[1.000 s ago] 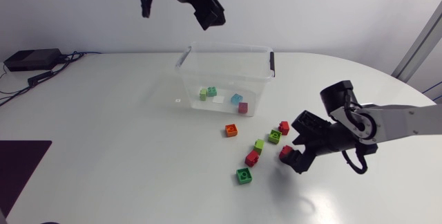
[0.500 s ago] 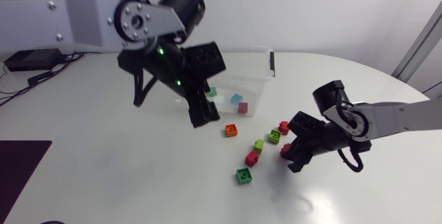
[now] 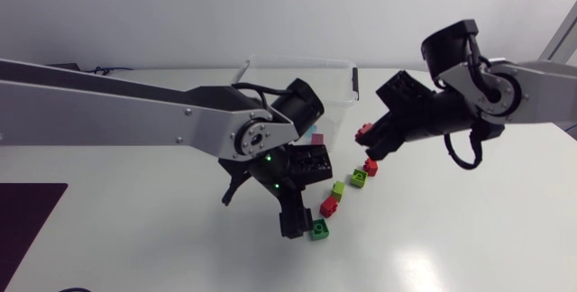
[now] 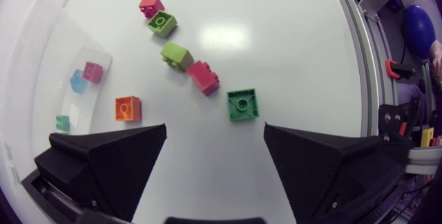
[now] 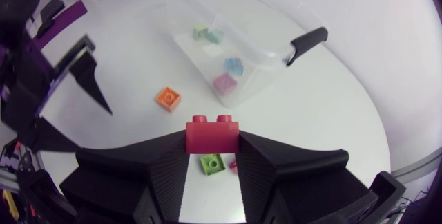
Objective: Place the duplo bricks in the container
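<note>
The right claw [image 5: 212, 156] is clamped on a red brick [image 5: 212, 135], lifted off the surface [image 5: 331, 113]; the clear container [image 5: 259, 68] lies ahead of it; the left claw [image 4: 215, 133] stands apart, a green brick [image 4: 242, 104] just ahead of its gap; an orange brick [image 4: 127, 107] lies ahead too.

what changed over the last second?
Left gripper swung down from above the container and is now open over the green brick. Right gripper, shut on a red brick, raised it from table level toward the container. The other loose bricks and the container stayed put.
</note>
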`<state>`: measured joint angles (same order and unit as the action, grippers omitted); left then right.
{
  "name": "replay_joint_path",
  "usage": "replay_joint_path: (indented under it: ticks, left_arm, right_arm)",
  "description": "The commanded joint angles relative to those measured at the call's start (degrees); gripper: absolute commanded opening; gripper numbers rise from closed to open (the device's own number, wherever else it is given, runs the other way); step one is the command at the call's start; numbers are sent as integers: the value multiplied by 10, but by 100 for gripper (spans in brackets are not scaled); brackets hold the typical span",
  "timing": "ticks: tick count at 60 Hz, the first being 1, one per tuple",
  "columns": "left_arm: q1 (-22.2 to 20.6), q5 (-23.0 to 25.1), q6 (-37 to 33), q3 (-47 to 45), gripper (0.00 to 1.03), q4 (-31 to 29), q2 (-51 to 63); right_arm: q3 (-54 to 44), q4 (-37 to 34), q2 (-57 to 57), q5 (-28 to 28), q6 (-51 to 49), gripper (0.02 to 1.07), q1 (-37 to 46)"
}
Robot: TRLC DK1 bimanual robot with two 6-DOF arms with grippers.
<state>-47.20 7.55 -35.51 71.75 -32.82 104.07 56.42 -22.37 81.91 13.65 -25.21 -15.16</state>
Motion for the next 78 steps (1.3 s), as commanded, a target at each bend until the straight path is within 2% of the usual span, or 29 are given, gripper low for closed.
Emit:
replay_joint_path:
  ticks: [1,30,43,45,51,53,62,78]
  left_arm:
    - [-11,-3,20,-11,99,7,20]
    - [-26,-8,47,-29,99,37,42]
    - [-35,-8,53,-24,99,48,54]
    - [-36,-8,53,-21,99,48,56]
    - [-39,-13,52,-15,99,48,62]
    - [-40,-14,50,-14,99,48,65]
    - [-44,-16,49,-6,99,48,73]
    - [-57,-18,55,16,99,48,98]
  right_arm:
    - [47,-9,32,-3,31,28,-6]
    - [222,-12,147,-6,68,29,-8]
    - [294,-3,235,-11,76,30,-15]
    - [301,-2,243,-20,76,37,-18]
    - [311,-1,244,-26,79,86,-16]
    - [309,-2,238,-26,79,94,-14]
    - [266,-2,179,-22,75,98,8]
    - [113,17,73,9,43,98,65]
